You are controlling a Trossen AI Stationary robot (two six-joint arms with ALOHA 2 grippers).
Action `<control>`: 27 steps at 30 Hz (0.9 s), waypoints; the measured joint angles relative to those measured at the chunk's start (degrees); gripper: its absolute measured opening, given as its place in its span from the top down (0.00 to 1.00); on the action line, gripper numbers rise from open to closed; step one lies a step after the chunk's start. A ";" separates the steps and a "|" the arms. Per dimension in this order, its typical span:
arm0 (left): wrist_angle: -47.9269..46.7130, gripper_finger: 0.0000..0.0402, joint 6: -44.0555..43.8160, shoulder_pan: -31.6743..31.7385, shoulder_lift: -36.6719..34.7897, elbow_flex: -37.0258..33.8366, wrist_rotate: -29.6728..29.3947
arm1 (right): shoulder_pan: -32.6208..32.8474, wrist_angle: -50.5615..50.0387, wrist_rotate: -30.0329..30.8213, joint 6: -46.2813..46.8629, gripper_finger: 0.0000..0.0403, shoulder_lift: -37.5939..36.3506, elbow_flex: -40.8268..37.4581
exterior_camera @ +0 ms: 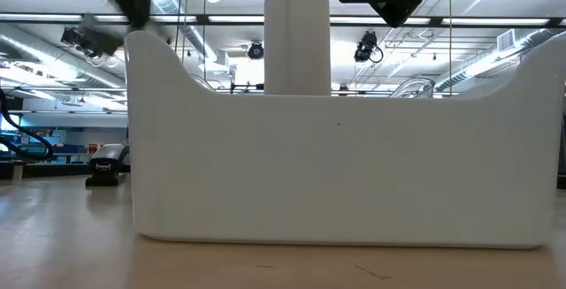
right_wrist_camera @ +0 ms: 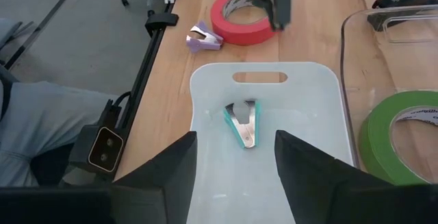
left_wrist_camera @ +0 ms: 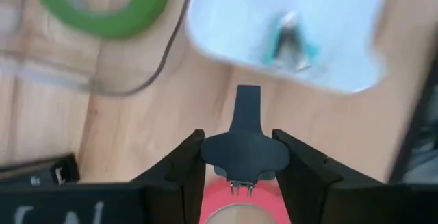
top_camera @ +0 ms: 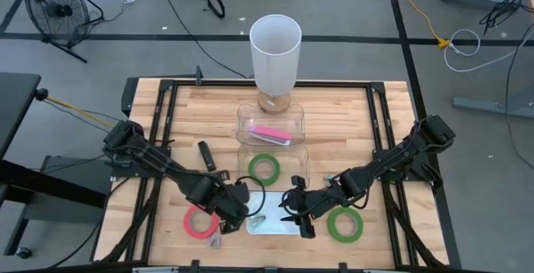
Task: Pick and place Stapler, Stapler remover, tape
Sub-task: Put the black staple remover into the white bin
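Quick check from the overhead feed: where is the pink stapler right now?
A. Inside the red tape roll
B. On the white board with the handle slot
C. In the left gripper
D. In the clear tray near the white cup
D. The high view shows the stapler lying in the clear tray just in front of the white cup, away from both grippers.
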 joint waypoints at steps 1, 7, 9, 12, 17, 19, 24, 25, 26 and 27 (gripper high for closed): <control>0.49 0.63 0.89 -0.25 0.00 1.35 -0.92 | 0.01 -0.10 0.00 0.00 0.51 0.00 0.00; 9.15 0.63 8.50 -0.15 0.01 4.14 -4.78 | -0.01 -0.16 -0.01 0.00 0.51 0.00 0.00; 12.95 0.63 10.95 0.44 0.57 4.14 -4.74 | 0.01 -0.16 -0.02 0.00 0.51 0.00 0.00; 17.34 0.63 14.44 1.39 2.55 3.87 -3.92 | 0.00 -0.16 -0.02 0.00 0.51 0.00 0.00; 18.86 0.63 16.32 2.96 5.80 3.83 -1.44 | -0.01 -0.23 -0.02 0.00 0.51 0.00 0.00; 19.15 0.63 16.34 3.36 6.63 3.83 -1.38 | 0.01 -0.34 -0.02 0.00 0.51 0.00 0.00; 20.64 0.63 16.66 4.06 6.99 3.83 0.44 | 0.01 -0.83 -0.02 0.00 0.51 0.00 0.00; 20.55 0.63 16.65 4.24 6.99 3.83 0.42 | 0.01 -0.81 -0.02 0.00 0.51 0.00 0.00; 20.40 0.63 16.65 4.28 6.99 3.83 0.38 | 0.01 -0.81 -0.02 0.00 0.51 0.00 0.00; 20.38 0.63 16.65 4.29 6.99 3.83 0.38 | 0.01 -0.81 -0.02 0.00 0.51 0.00 0.00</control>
